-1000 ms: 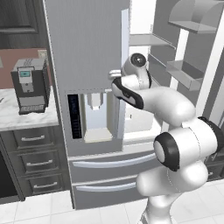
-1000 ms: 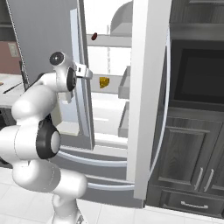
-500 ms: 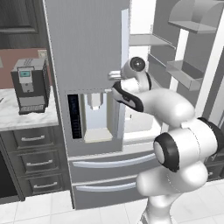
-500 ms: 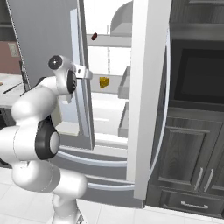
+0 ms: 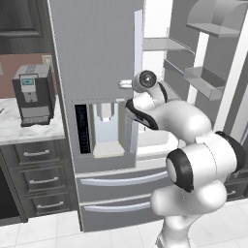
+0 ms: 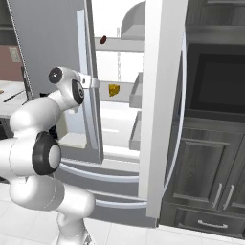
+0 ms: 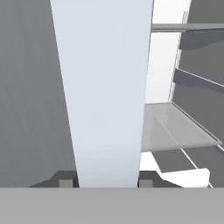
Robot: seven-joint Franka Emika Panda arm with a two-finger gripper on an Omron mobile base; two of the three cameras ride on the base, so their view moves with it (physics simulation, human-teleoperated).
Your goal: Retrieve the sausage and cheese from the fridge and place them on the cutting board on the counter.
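The grey steel fridge (image 5: 97,58) has its left door shut and its right door (image 6: 162,95) swung wide open. On an upper white shelf lies the dark sausage (image 6: 103,38). One shelf lower sits the yellow cheese (image 6: 114,90). My gripper (image 5: 125,84) (image 6: 94,83) is at the left door's long pale handle (image 7: 105,87), about mid-height. It is open, and the handle runs between its fingertips (image 7: 65,182), close against both. The cutting board is out of view.
A coffee machine (image 5: 33,94) stands on the marble counter (image 5: 24,131) left of the fridge, over dark drawers. Dark cabinets with a built-in oven (image 6: 215,91) rise right of the open door. Door bins (image 5: 206,80) line the open door's inside.
The wrist and forearm have shifted slightly at the handle. The left door stands as before.
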